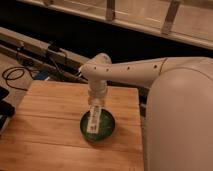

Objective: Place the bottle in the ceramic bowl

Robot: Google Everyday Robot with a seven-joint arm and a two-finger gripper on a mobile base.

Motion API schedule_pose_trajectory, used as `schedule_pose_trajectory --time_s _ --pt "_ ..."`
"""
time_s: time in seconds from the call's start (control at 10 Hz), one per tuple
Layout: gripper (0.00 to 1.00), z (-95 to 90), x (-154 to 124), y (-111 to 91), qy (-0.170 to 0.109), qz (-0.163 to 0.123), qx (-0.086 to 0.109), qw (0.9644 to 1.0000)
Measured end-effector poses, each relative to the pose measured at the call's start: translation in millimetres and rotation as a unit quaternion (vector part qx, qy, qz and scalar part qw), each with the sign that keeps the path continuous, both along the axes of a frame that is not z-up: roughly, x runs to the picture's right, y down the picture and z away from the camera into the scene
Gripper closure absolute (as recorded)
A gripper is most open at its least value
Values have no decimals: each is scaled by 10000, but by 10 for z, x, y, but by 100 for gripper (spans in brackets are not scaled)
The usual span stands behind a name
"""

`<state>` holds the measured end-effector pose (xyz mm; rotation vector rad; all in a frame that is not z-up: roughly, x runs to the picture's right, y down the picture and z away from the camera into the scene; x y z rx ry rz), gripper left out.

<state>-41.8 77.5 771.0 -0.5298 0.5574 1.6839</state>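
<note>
Item: gripper (95, 104), hung directly above the ceramic bowl (98, 125), jaws opening around the top of the bottle (93, 119). Bottle stood nearly upright, lower end inside the bowl. Bowl sat toward the right of the wooden table (45, 125).

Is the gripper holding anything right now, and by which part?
The gripper above the ceramic bowl is letting go of the bottle at its upper end; the lower end is in the bowl.
</note>
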Motion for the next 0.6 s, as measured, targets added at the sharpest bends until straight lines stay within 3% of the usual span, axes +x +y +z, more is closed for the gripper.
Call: schedule_pose_trajectory --time_s 0.6 --pt "20 -1 6 2 2 3 -2 10000"
